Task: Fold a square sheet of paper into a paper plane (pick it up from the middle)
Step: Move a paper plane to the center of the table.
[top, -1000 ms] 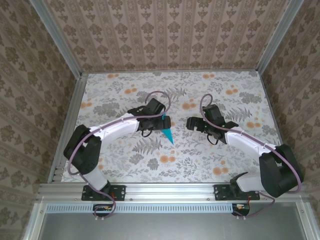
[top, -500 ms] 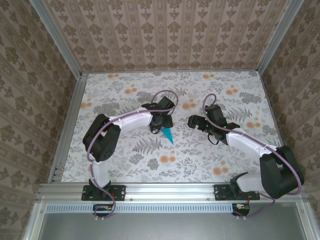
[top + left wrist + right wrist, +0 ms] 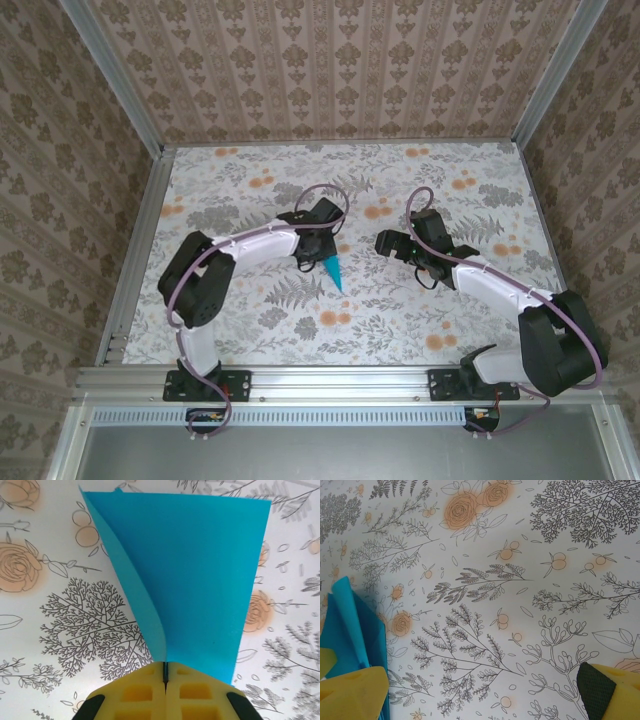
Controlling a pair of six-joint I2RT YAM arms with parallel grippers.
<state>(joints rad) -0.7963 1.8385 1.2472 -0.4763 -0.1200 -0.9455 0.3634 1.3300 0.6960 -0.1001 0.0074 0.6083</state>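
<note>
The teal-blue sheet of paper [image 3: 200, 570] is folded over into two layers that narrow toward my left gripper [image 3: 164, 672]. The yellow fingers [image 3: 135, 692] of that gripper are shut on its near end. From above, the paper [image 3: 332, 270] shows as a slim pointed shape sticking out toward the near edge from the left gripper [image 3: 318, 247], over the middle of the table. My right gripper [image 3: 388, 244] hovers a little to the right of it, open, with nothing between its fingers [image 3: 350, 690]. The paper [image 3: 355, 630] lies at the left edge of the right wrist view.
The floral tabletop [image 3: 420, 310] spreads around both arms, bounded by aluminium rails [image 3: 140, 240] and patterned walls. Both arm bases sit at the near edge.
My left gripper has gone from open to shut on the paper, and its arm has swung in and shifted slightly right. The right arm has barely moved.
</note>
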